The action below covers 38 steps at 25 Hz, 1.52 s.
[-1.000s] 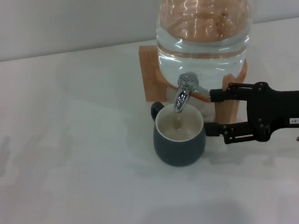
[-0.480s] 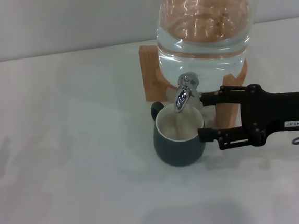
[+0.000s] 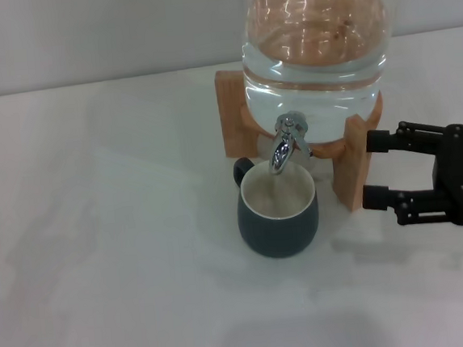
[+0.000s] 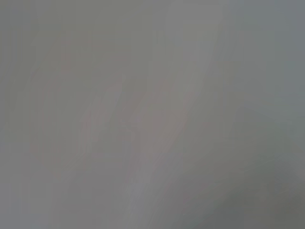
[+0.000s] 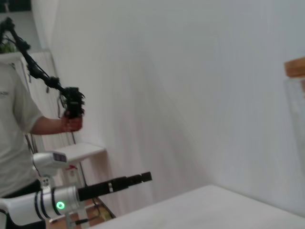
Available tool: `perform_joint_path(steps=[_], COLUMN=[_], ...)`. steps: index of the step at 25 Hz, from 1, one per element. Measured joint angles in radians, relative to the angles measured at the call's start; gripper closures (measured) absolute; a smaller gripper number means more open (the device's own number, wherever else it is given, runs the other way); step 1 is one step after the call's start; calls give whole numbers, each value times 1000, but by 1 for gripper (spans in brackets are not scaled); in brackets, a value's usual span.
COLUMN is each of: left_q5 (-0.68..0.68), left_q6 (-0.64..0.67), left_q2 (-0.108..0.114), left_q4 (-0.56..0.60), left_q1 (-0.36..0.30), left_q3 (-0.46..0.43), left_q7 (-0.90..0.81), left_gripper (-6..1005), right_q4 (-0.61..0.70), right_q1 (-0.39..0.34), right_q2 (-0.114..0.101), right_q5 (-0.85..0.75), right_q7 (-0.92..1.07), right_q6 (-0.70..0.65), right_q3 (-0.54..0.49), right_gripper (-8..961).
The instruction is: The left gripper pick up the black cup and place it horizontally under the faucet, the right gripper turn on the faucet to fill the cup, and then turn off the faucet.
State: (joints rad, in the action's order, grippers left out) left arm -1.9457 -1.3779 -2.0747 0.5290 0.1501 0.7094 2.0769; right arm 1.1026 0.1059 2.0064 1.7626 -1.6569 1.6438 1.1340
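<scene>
White tabletop held the black cup (image 3: 277, 216) upright under the faucet (image 3: 284, 143) to catch water, right gripper (image 3: 371, 170) open and empty just right, left gripper (image 5: 138, 178) parked far off, fingers unclear.

White tabletop (image 3: 123, 232) under soft, even light, backed by a plain pale wall (image 3: 97, 31); farther off past the table edge (image 5: 200, 200), a small white side table (image 5: 78, 151) against a white wall (image 5: 167, 71), beside a person in a light shirt (image 5: 16, 129).
</scene>
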Motion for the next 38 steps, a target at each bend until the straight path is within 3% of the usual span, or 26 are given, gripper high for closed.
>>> perform_joint_path(steps=[15, 30, 38], left_q5=[2, 2, 2], left_q6=[-9, -9, -7], left_q2=[2, 2, 3], left_q4=[-1, -1, -1], left_q1=[4, 6, 6], left_q3=[-11, -11, -11], left_q7=[2, 2, 2], left_gripper=[583, 583, 583], right_q4=[31, 165, 183], right_q1=[-12, 0, 12], right_q2=[2, 1, 0], right_q5=[59, 44, 31], right_q7=[-22, 17, 36], right_q6=[-119, -390, -479], right_q3=[248, 479, 518], right_gripper=[101, 103, 102])
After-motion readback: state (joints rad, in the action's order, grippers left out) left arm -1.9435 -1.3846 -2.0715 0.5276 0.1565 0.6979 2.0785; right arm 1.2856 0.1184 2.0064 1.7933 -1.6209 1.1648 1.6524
